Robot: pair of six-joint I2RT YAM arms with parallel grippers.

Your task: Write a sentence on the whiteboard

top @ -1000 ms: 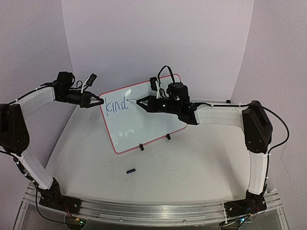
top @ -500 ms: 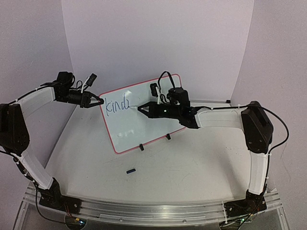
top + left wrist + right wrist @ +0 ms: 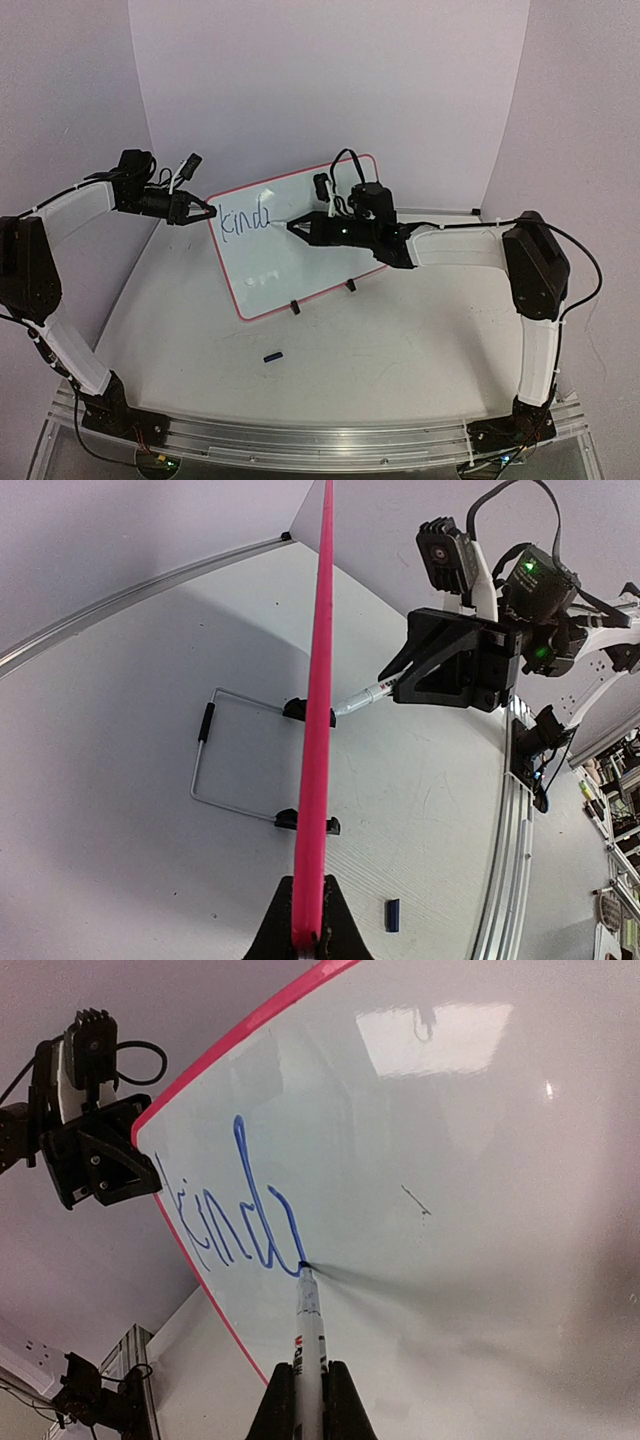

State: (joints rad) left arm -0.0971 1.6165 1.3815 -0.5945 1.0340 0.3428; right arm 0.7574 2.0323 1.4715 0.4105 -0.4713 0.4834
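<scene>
The whiteboard (image 3: 290,275) stands tilted on the table, white with a thin red rim. My left gripper (image 3: 208,211) is shut on its upper left edge; in the left wrist view that red edge (image 3: 318,710) runs up from between the gripper's fingers (image 3: 308,900). My right gripper (image 3: 292,227) is shut on a white marker pen (image 3: 308,1330), whose tip touches the board (image 3: 470,1160). The sentence (image 3: 230,1220) shows as dark-blue letters "kind" plus one further stroke that ends at the tip, near the board's top left (image 3: 245,220).
A small dark-blue pen cap (image 3: 272,356) lies on the table in front of the board, also in the left wrist view (image 3: 393,914). Two black feet (image 3: 295,306) and a wire stand (image 3: 215,750) prop the board. Walls close in behind and at both sides.
A new stroke has appeared after "kind". My right gripper with the pen shifted slightly right and down along the board, then held still. The left arm has not moved.
</scene>
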